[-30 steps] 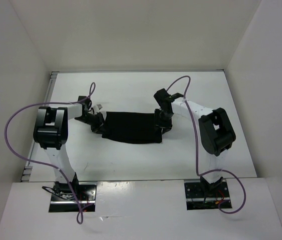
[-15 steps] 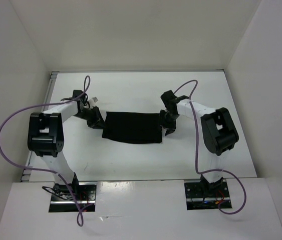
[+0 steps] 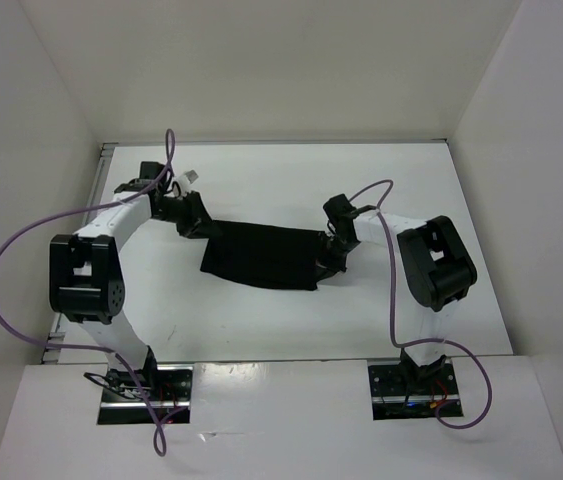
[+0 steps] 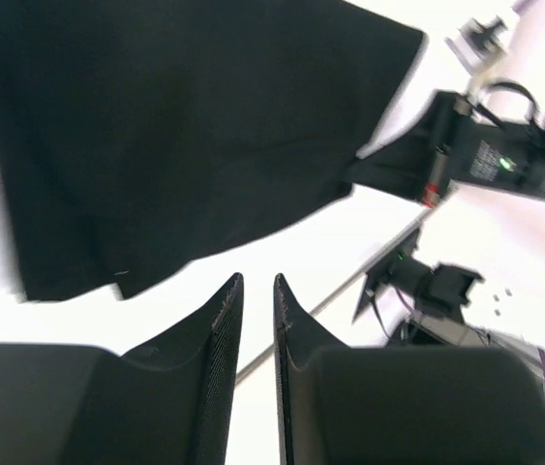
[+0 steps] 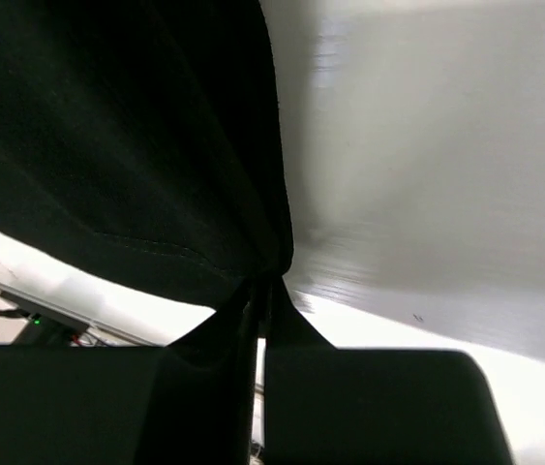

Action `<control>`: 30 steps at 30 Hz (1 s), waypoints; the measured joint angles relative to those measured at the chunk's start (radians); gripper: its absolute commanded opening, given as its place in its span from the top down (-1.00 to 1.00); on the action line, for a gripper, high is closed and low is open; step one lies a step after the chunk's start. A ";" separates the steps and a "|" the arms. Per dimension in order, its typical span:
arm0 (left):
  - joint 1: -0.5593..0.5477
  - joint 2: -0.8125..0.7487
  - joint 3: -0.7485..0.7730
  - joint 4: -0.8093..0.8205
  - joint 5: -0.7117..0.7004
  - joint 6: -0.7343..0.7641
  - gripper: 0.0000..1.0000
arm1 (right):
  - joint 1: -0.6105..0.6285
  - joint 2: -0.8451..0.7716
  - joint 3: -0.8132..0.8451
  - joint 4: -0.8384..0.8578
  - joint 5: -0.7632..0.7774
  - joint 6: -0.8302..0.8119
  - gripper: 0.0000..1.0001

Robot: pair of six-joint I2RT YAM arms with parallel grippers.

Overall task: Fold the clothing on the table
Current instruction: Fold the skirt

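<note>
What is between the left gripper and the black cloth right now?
Nothing visible. Only bare white table shows between the left gripper and the cloth. The right gripper is pinching the cloth's other end.

The clothing (image 4: 185, 136) runs off the left wrist view's top edge, its left border blurred.

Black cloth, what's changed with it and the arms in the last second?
The right end effector closed onto the cloth at its right edge. The left end effector moved toward the far side of the table, holding nothing. The cloth skewed slightly but stayed on the table.
</note>
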 measured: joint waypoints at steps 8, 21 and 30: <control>-0.141 0.116 0.064 0.038 0.101 -0.002 0.48 | 0.000 0.000 0.008 -0.001 0.008 -0.002 1.00; -0.264 0.372 0.278 0.091 -0.116 -0.087 0.59 | 0.000 -0.004 0.022 -0.019 0.041 -0.039 1.00; -0.435 0.431 0.432 0.062 -0.373 -0.075 0.59 | 0.000 -0.007 0.026 -0.030 0.046 -0.047 1.00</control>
